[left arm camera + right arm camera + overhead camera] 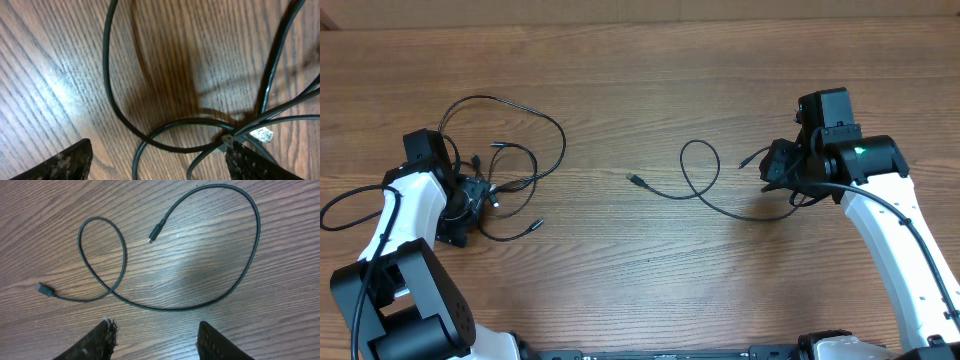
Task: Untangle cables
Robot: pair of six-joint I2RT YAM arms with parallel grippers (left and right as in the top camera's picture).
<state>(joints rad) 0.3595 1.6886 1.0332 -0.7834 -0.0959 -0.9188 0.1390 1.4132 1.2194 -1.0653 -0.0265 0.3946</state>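
Tangle of cables sat at 9 o'clock on desk, lone cable toward 3. Light, floppy, prob slippery; best grabbed nr a plug, not mid-loop. L end effector wide, empty. R end effector part-open, empty.

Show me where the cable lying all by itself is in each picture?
Overhead: the cable is right of centre.
Left wrist: not in it.
Right wrist: the cable fills the middle.
Shared landmark: its small loop near one plug.
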